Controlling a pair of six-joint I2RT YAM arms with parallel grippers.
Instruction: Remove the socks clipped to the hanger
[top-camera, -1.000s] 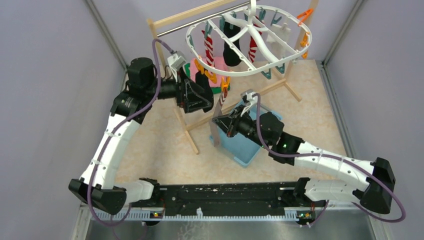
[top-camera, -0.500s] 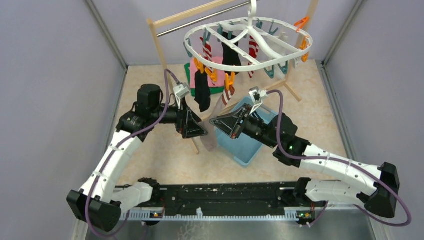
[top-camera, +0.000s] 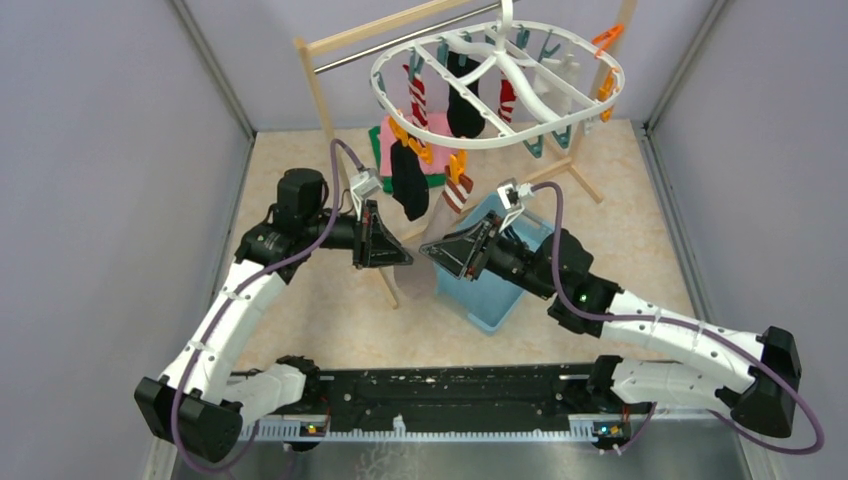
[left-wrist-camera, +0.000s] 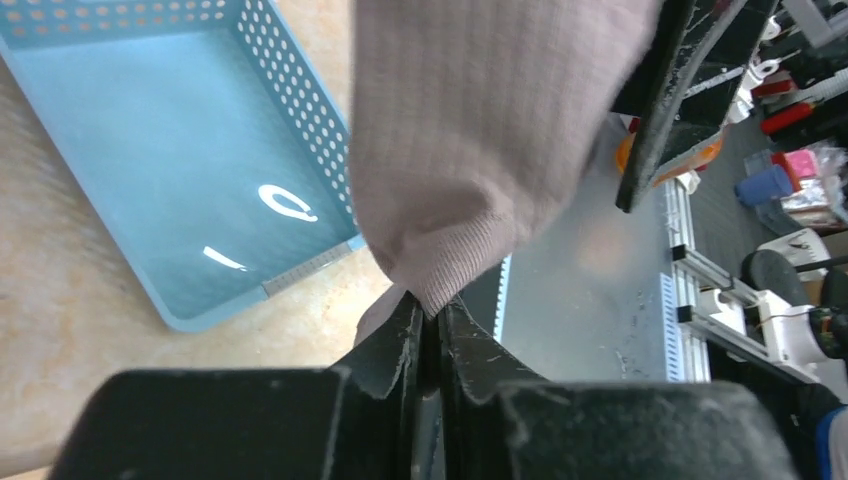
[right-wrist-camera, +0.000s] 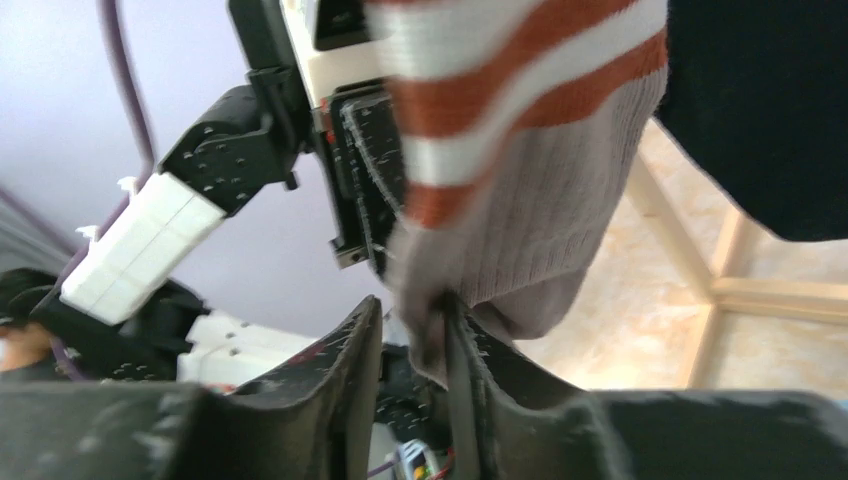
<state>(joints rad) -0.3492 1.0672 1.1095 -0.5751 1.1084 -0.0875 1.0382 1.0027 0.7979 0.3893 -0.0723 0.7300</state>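
Both pincers (left-wrist-camera: 428, 310) (right-wrist-camera: 415, 320) nose-to-nose on grey sock (left-wrist-camera: 470, 150).

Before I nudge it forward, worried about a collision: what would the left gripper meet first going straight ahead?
The left gripper pinches the grey sock, so that comes first; right behind it, likely the right gripper, though depth is unclear.

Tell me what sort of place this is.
Probably a robot test cell staged for laundry: plain grey walls box in the table, two robot arms are bolted at its near edge, and a hanger with clipped socks hangs from a wooden rack.
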